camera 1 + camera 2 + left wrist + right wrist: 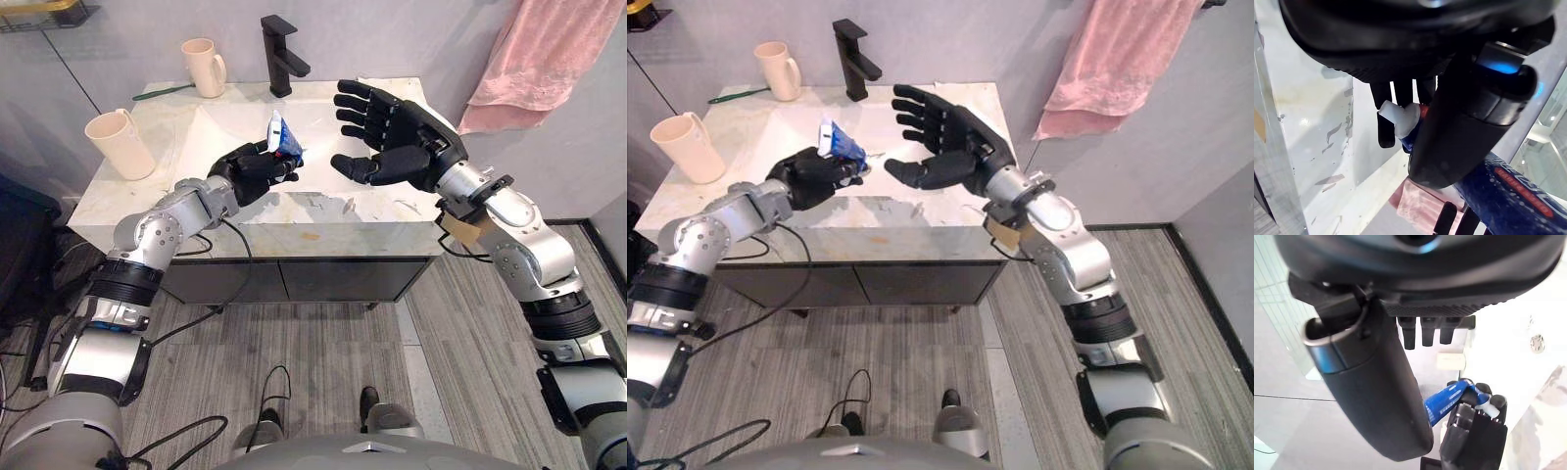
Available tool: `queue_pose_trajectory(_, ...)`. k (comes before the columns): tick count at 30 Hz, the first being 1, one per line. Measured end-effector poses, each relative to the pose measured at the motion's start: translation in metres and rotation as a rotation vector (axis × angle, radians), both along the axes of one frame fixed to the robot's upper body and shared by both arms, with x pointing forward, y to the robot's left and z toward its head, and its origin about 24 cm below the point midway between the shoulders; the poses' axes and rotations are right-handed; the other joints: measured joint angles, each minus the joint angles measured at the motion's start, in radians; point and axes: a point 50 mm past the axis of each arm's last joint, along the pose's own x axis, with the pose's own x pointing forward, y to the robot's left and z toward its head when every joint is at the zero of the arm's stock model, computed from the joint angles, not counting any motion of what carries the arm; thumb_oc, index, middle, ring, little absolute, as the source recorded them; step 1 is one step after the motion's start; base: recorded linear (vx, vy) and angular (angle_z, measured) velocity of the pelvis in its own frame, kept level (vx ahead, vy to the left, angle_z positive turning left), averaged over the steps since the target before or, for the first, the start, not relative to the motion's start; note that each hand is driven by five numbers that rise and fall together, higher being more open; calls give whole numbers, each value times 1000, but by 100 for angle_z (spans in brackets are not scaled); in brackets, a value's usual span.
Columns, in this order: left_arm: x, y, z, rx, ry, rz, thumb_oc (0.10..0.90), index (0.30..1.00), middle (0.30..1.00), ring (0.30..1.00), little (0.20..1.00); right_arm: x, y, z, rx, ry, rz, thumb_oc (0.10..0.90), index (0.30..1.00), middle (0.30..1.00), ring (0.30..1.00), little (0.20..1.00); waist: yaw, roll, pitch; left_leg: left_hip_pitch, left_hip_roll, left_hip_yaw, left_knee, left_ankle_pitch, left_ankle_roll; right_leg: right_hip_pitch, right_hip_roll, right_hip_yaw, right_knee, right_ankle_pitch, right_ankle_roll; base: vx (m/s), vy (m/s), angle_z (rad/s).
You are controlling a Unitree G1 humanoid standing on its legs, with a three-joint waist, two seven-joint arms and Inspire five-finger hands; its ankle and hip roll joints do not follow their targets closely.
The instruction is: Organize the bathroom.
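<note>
We see the left hand (257, 168) curled around a blue toothpaste tube (284, 137), held upright above the front part of the sink (235, 122) in the marble counter (147, 196); its white cap (1398, 117) shows between the fingers in the left wrist view. The right hand (387, 137) hovers just beside the tube with fingers spread and straight, holding nothing. A black tap (281, 54) stands behind the basin. One cream mug (120, 143) sits at the counter's left edge, another (204, 67) at the back, with a green toothbrush (163, 92) lying beside it. A pink towel (549, 59) hangs on the wall to the right.
</note>
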Motion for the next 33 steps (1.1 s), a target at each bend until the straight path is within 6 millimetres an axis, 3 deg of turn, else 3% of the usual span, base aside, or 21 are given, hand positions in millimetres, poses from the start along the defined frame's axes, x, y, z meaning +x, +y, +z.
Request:
queue_pose_trajectory(3,-2,-8,-9,-22,23,0,400,300,300,300,300,-1,12,-3,33,8,37,800,900,900,900,900,8,0,0,18,0,3,-4,0,0,15,0,3,-3,0,0,22,0,-1)
queue_pose_trajectory(11,-8,-6,-24,-24,65,10,400,300,300,300,300,-3,17,-3,35,6,66,800,900,900,900,900,13,3,-2,27,-2,7,-15,2,2,20,0,8,-3,1,1,14,7,-1)
queue_pose_trajectory(25,-11,-16,-18,-25,36,2,400,300,300,300,300,-13,27,-1,-100,-54,143,800,900,900,900,900,15,3,-3,28,-1,8,-15,3,2,21,2,9,-7,1,2,8,2,0)
queue_pose_trajectory(33,-14,-13,-27,-24,64,13,400,300,300,300,300,-14,31,-6,-147,-48,151,800,900,900,900,900,14,3,-4,30,0,10,-15,3,2,22,3,13,-8,2,2,12,2,0)
